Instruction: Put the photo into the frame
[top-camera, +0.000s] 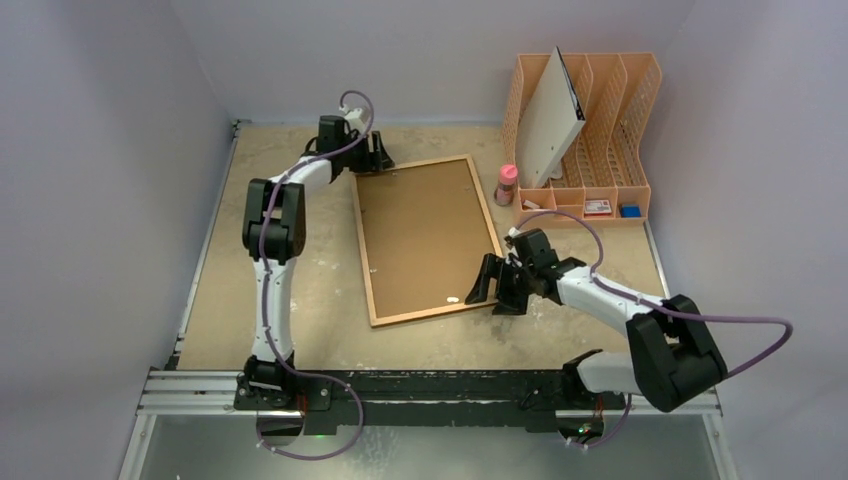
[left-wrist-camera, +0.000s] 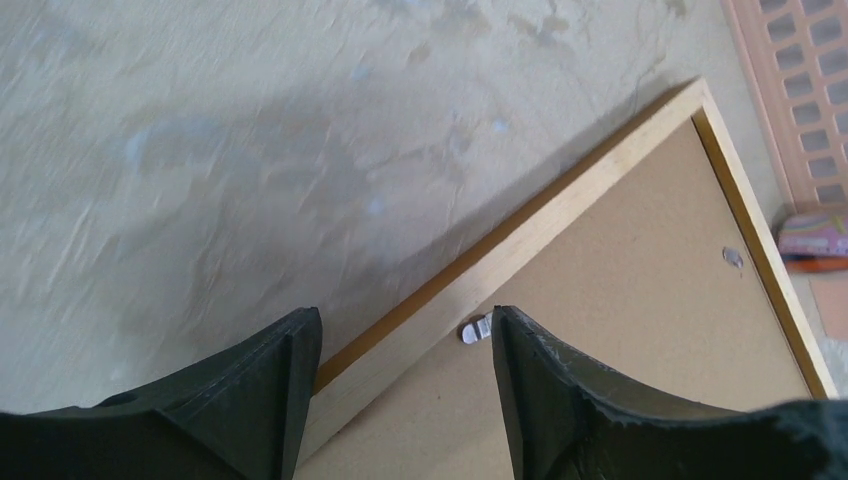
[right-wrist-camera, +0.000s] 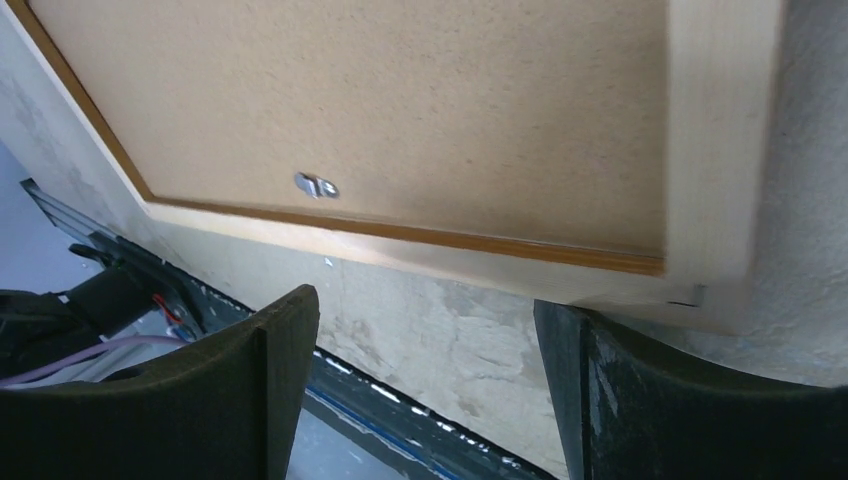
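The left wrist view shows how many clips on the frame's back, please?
2: lower clip by the frame's left rail, upper clip by its right rail. More may lie outside this view.

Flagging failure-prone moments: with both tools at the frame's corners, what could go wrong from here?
The open left tool straddles the frame's edge near a clip; closing could snag it. The open right tool sits at the opposite corner; uneven lifting could twist the frame toward the pink bottle.

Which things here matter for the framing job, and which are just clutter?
Job:
frame
backing board, sitting in it
left gripper
right gripper
photo: cannot make one out

Lying about:
rack
white panel leaning in it
pink bottle
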